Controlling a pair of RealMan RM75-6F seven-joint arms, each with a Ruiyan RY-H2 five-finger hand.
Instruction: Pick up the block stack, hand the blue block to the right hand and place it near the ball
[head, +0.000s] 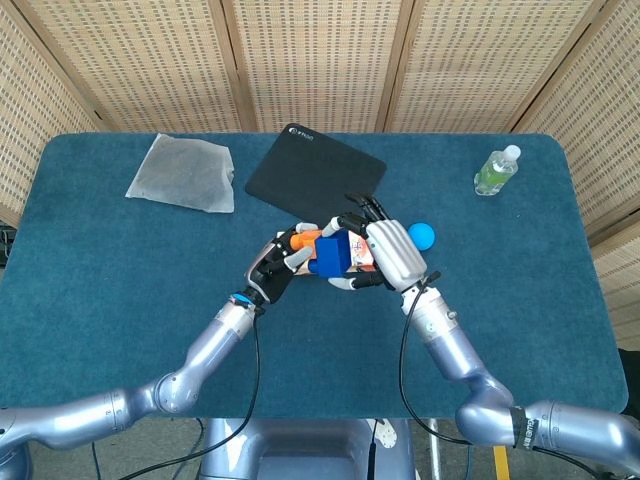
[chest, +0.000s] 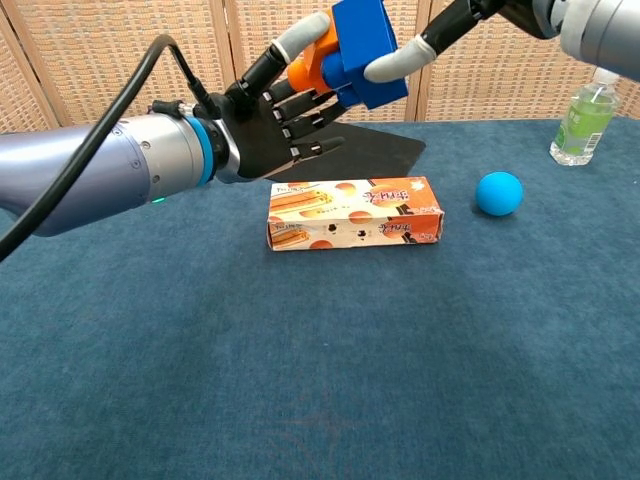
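Observation:
My left hand (head: 281, 267) (chest: 268, 128) holds the block stack up above the table, an orange block (head: 305, 240) (chest: 312, 58) joined to a blue block (head: 333, 256) (chest: 364, 48). My right hand (head: 392, 250) has come in from the right, its fingers spread around the blue block. In the chest view its thumb tip (chest: 393, 62) lies against the blue block's face, and the rest of that hand is cut off at the top edge. The blue ball (head: 421, 235) (chest: 499, 193) rests on the table just right of the hands.
An orange snack box (chest: 355, 213) lies under the raised hands, mostly hidden in the head view. A black mat (head: 316, 173) sits behind it, a clear plastic bag (head: 183, 172) at the far left, and a green bottle (head: 497, 170) (chest: 585, 115) at the far right.

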